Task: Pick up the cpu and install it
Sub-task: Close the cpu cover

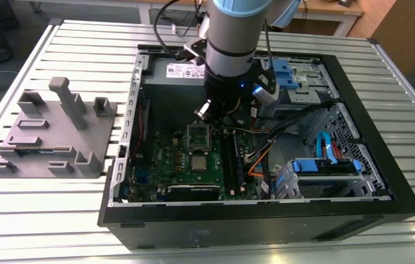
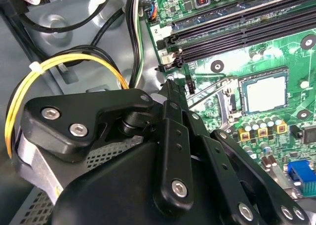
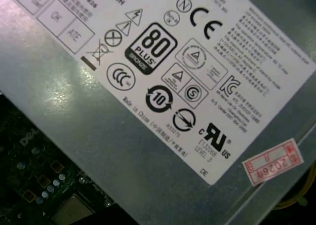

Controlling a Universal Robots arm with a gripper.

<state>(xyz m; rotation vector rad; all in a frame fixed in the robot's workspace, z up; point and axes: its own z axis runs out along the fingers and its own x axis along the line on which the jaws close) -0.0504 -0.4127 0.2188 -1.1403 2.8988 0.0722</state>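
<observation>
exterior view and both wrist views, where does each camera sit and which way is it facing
Exterior view: off the arm, above, looking down into the open black computer case on the slatted metal table; the grey arm reaches into it.
Second wrist view: on the arm, looking past the black pincer at the green motherboard and the small square silvery cpu.
First wrist view: on the arm, facing the grey metal labelled power supply box.
Shared: exterior and second wrist views both show the cpu.
</observation>
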